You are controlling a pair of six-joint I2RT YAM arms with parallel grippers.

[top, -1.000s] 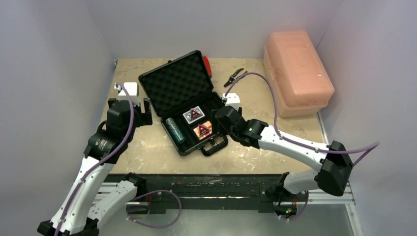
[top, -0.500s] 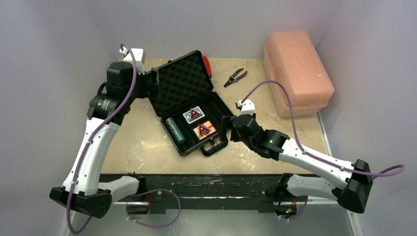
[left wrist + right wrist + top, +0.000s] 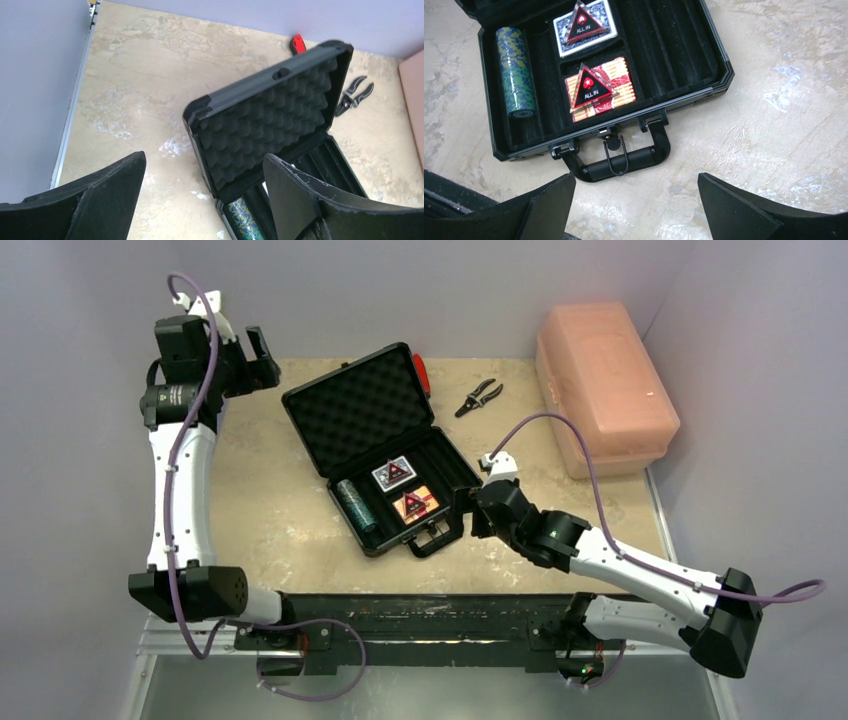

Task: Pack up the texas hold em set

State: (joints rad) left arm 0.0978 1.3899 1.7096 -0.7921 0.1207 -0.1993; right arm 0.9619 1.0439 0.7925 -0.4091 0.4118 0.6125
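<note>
Briefcase (image 3: 380,455) open mid-table, chip roll (image 3: 515,70), decks (image 3: 624,82), triangles (image 3: 586,87) already slotted in; left gripper (image 3: 264,358) spread high beside lid (image 3: 270,125), likely to close it; right gripper (image 3: 636,182) spread, empty, near handle (image 3: 644,157)

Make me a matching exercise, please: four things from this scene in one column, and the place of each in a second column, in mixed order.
Things
1. teal roll of poker chips
2. blue card deck
3. orange-red card deck
4. black-handled metal pliers

Places
A. on the beige table, between the open black foam-lined briefcase and the pink plastic box
B. middle compartment, beside the case's handle
C. slot at the case's left side
D. middle compartment, farther from the handle

Pairs: 1-C, 2-D, 3-B, 4-A
</note>
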